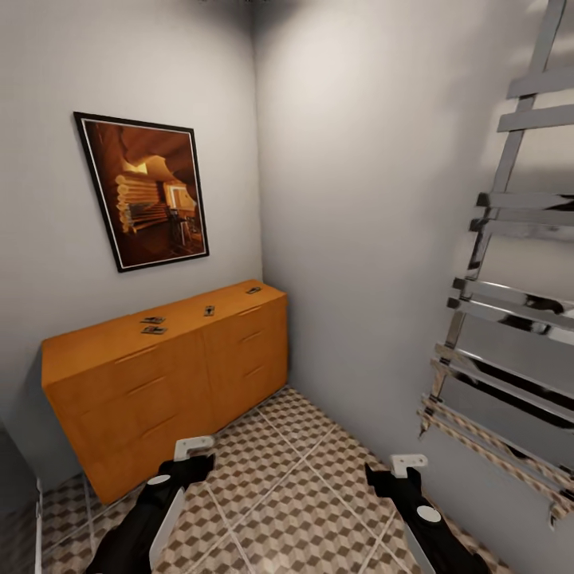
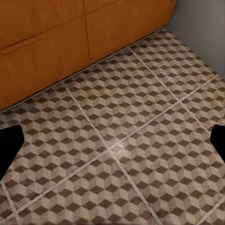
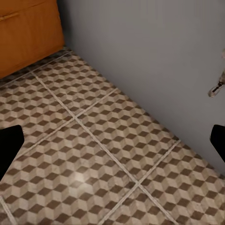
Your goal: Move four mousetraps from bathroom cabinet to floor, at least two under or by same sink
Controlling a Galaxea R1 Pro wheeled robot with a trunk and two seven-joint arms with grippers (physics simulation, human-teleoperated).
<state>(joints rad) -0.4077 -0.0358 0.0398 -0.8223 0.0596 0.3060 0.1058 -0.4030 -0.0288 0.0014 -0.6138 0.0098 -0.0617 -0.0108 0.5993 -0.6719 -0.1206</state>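
Observation:
The orange-brown cabinet (image 1: 159, 383) stands against the left wall, its drawers closed. Four mousetraps lie on its flat top: two close together (image 1: 152, 320) (image 1: 154, 330), one near the middle (image 1: 209, 310) and one at the far end (image 1: 253, 290). My left gripper (image 1: 194, 450) hangs low over the cube-patterned bathroom floor (image 1: 303, 478), in front of the cabinet and well below its top. It is open and empty, with dark fingers (image 2: 9, 145) wide apart. My right gripper (image 1: 408, 462) is also open and empty over the floor (image 3: 93, 154) near the right wall. The sink is out of view.
A chrome towel rail (image 1: 510, 319) juts from the grey right wall (image 1: 359, 239), close to my right arm. A framed picture (image 1: 147, 191) hangs above the cabinet. A pale object's edge (image 1: 16, 486) shows at the lower left. The room is a narrow corner.

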